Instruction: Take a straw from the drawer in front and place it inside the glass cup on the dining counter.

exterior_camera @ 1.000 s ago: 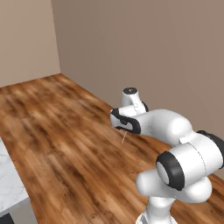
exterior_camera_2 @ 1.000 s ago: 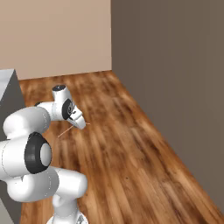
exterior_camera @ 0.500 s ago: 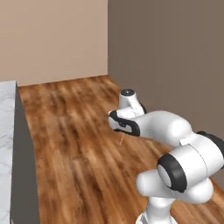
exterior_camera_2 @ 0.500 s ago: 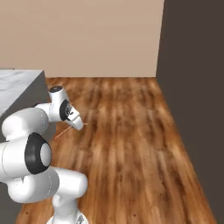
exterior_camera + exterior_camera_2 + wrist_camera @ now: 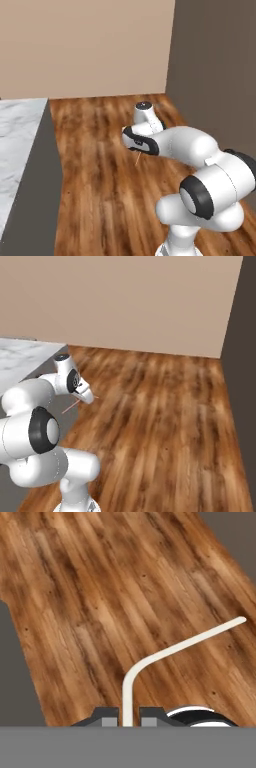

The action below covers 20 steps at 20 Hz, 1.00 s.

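My gripper (image 5: pixel 128 717) is shut on the straw (image 5: pixel 165 653), which looks pale in the hand view and rises from between the fingers, then bends off to the upper right over the wooden floor. In the base views the straw (image 5: pixel 138 159) (image 5: pixel 70 406) is a thin line hanging from the gripper (image 5: pixel 136 150) (image 5: pixel 82 397), which is held out in front of the arm above the floor. The dining counter (image 5: pixel 15 140) (image 5: pixel 20 356), a white marble slab with grey veins, lies to the left. The glass cup and the drawer are out of view.
Wooden floor (image 5: pixel 105 190) spreads under and ahead of the arm. A beige wall (image 5: pixel 140 301) closes the far side and a dark grey wall (image 5: pixel 215 75) stands on the right. The counter's dark side panel (image 5: pixel 40 200) runs along the left.
The whole picture has swung as the base turned: the wall corner slid right and the marble slab came in at the left. The straw stays in the shut gripper.
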Available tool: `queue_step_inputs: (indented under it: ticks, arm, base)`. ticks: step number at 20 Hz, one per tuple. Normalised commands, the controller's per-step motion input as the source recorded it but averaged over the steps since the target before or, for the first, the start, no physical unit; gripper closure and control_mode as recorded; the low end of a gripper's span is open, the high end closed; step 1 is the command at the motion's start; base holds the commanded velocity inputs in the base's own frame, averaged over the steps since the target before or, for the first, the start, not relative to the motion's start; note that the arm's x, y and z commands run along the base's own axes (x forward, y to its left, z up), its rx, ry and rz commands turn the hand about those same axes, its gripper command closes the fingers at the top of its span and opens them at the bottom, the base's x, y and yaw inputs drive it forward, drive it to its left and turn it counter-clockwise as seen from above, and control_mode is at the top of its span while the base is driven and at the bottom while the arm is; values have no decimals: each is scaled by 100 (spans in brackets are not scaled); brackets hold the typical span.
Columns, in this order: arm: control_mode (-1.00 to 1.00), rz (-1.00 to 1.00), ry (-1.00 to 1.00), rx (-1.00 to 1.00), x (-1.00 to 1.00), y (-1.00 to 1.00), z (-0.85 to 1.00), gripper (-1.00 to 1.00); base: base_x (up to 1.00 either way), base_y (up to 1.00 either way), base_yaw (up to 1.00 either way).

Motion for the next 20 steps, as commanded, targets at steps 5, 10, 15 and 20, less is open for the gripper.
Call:
queue_step_inputs:
  ticks: [5, 10, 15, 20]
  arm:
    - [100, 0, 0, 0, 0, 0, 0, 100]
    - [100, 0, 0, 0, 0, 0, 0, 100]
    - [100, 0, 0, 0, 0, 0, 0, 100]
    - [100, 0, 0, 0, 0, 0, 0, 100]
  base:
    - [100, -39, 20]
    - [100, -41, 14]
    - [100, -45, 17]
    - [100, -45, 16]
